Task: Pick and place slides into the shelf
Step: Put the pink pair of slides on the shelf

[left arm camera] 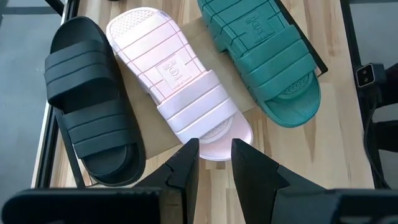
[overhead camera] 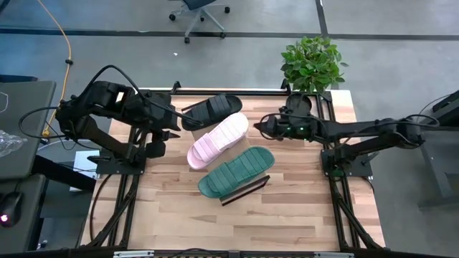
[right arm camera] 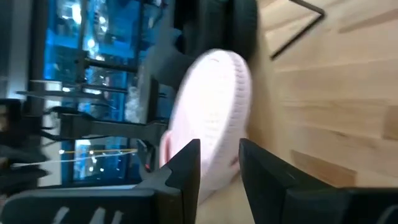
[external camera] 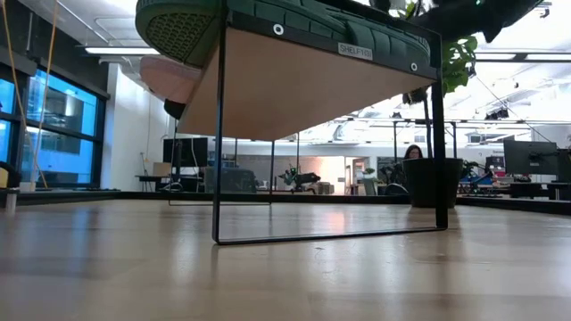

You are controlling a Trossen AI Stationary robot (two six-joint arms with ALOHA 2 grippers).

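Note:
Three slides lie side by side on the shelf (left arm camera: 163, 142), a light-wood board with dark rails (overhead camera: 247, 189): black (overhead camera: 211, 109) farthest, pale pink (overhead camera: 219, 140) in the middle, dark green (overhead camera: 237, 172) nearest. The low view shows the shelf (external camera: 303, 85) from below with the green slide (external camera: 268, 22) on top. My left gripper (overhead camera: 176, 127) hovers open at the slides' left ends; its wrist view (left arm camera: 215, 163) looks down on all three. My right gripper (overhead camera: 259, 129) is open and level at the pink slide's right end (right arm camera: 214, 106). My right gripper stands at the pink slide's rounded right end (right arm camera: 217, 81), coming level from the table's right. The view is blurred, and I cannot tell whether the fingers (right arm camera: 186, 165) touch it. My left gripper touches nothing.
A potted plant (overhead camera: 312, 64) stands at the table's far right corner, just behind the right arm. Bare butcher-block tabletop (overhead camera: 237, 222) lies toward the near edge. Beyond the table are a desk at left and an office chair.

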